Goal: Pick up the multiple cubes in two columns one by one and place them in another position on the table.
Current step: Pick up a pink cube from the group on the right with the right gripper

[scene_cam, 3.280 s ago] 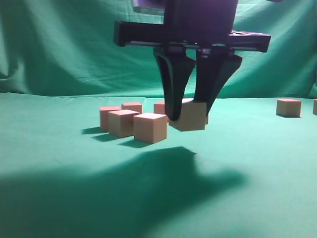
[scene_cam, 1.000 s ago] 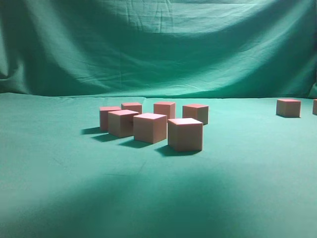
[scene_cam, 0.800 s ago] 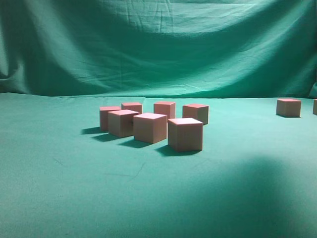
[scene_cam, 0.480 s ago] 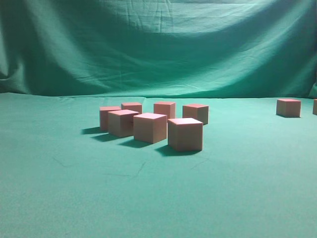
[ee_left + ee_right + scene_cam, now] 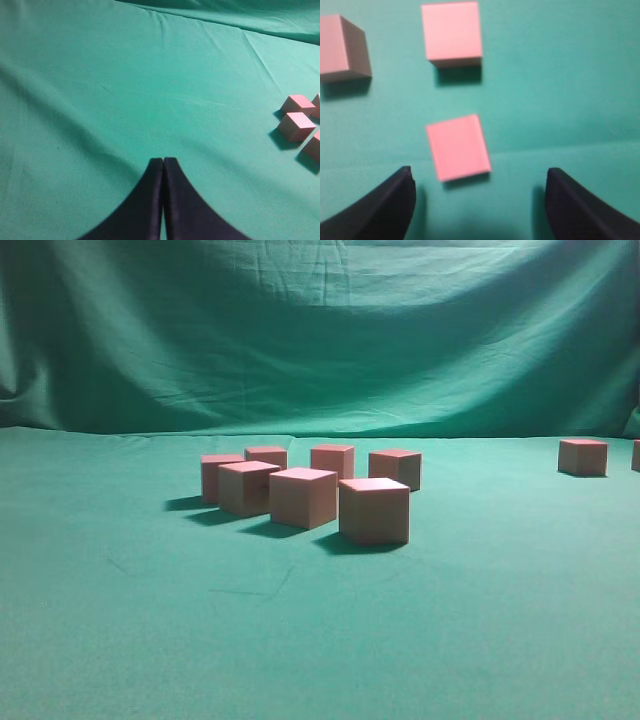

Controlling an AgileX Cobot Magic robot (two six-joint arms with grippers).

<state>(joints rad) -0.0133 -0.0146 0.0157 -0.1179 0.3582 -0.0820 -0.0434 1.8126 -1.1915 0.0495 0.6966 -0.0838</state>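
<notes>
Shadow gone; cube [image 5: 458,147] between end effector [image 5: 480,200] tips.

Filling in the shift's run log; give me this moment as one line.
left hand: shut, empty | right hand: open, above a cube, holding nothing | cluster of seven cubes on table

Salmon-pink cubes [image 5: 373,510], plain and matte, sit on the smooth teal-green table [image 5: 120,640]; the backdrop [image 5: 320,330] is darker wrinkled green.

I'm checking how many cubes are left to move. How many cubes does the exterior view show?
9: seven cluster mid-table, in a front row and a back row; one far right; one cut by the right edge. A partly hidden one sits behind the cluster's left.
</notes>
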